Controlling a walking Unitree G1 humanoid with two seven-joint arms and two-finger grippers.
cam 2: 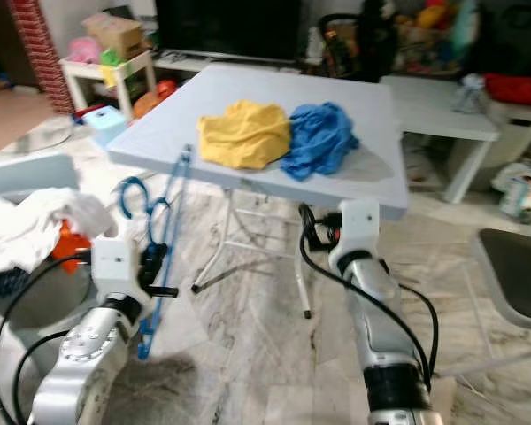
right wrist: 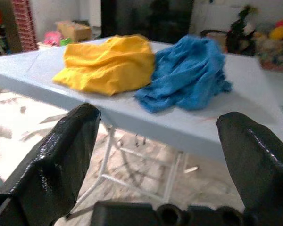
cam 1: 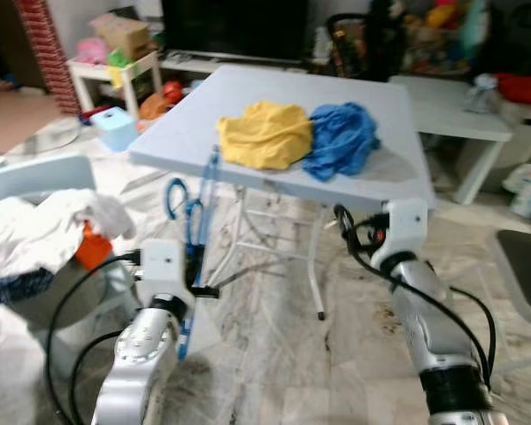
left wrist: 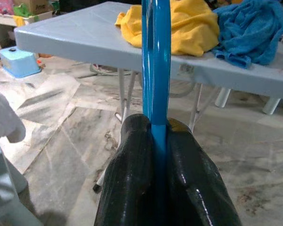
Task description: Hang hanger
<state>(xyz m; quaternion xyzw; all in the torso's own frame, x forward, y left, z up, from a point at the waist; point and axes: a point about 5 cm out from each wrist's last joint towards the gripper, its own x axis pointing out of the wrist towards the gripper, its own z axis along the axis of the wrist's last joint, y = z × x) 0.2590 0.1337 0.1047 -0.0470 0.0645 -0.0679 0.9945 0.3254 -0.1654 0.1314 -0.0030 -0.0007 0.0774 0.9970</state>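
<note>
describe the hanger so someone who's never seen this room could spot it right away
Start at the pale blue folding table in the middle of the room, with a yellow cloth and a blue cloth on it. At its near left edge the left gripper is shut on the hanger: thin, bright blue plastic, upright, unlike the crumpled cloths.

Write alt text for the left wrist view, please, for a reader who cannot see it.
The left gripper is shut on a blue plastic hanger that rises straight ahead. Behind it, a crumpled yellow cloth and a crumpled blue cloth touch on a pale folding table.
</note>
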